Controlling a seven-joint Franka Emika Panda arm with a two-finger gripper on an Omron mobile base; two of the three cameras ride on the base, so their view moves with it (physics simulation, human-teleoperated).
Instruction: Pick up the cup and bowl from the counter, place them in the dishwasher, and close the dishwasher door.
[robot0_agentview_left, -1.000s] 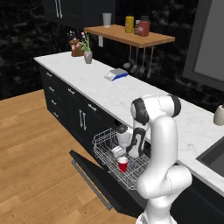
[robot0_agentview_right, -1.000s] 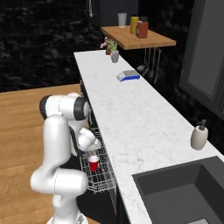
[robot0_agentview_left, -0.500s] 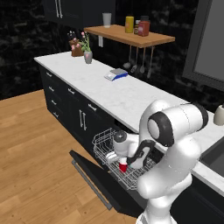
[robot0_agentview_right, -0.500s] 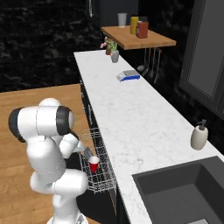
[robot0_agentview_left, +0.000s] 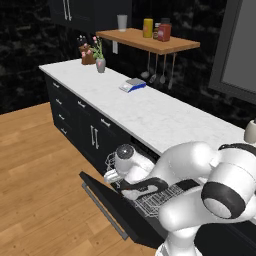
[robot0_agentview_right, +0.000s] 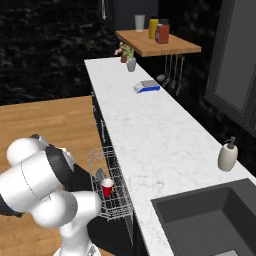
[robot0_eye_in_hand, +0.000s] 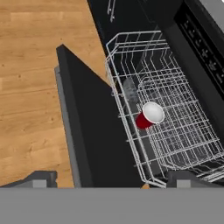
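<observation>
Black and flat, the dishwasher door (robot0_eye_in_hand: 89, 127) hangs open beside the rack (robot0_eye_in_hand: 175, 131) holding the cup (robot0_eye_in_hand: 148, 116). Looks stiff and hinged; I'd push its handle edge. The gripper (robot0_eye_in_hand: 109, 179) stands spread, empty.

Arm (robot0_agentview_left: 200, 185) swung down and leftward — now low over the dishwasher door (robot0_agentview_left: 117, 205).

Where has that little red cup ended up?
The red cup stands upright in the dishwasher's white wire rack, near the rack's left wall above the open dishwasher door, with the grey bowl just beyond it.
</observation>
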